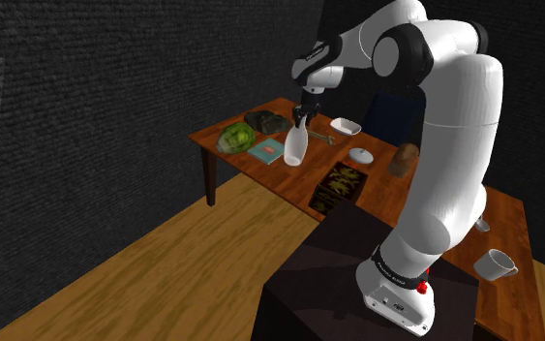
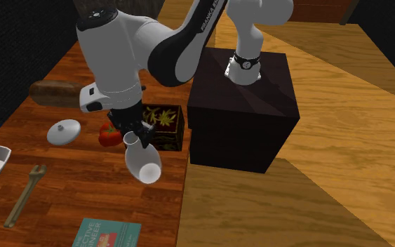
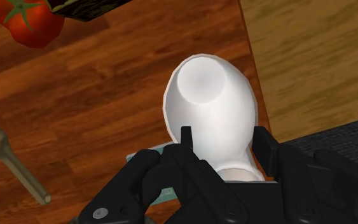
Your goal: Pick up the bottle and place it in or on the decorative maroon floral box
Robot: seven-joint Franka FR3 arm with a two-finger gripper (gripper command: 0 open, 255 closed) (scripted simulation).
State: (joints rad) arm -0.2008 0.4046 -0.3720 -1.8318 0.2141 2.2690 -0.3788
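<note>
We see our pincer [image 2: 134, 137] pinching the white bottle [image 2: 144, 163] at its neck. The bottle sits tilted over the tabletop [image 2: 62, 186], near the box [image 2: 163, 125] but apart from it. A tomato [image 2: 109, 135] lies just beside the box.

Room is dim. The wall [image 1: 86, 116] is near-black with a fine brick-like texture. It runs behind the desk [image 1: 289, 182] and down the shoulder view's left. The floor [image 1: 164, 262] is light-brown wood planks with visible grain. The desk is reddish-brown wood with a strong grain and a long top, and has one dark leg [image 1: 209, 179] under the corner toward the shoulder view's left. A dark blue shape [image 1: 388, 114] sits behind the desk; can't tell what it is. In the second exterior view the floor is on the right, the desk on the left and the dark wall at upper left. A reddish brick-textured surface [image 2: 329, 10] sits at the top edge, beyond the floor.
</note>
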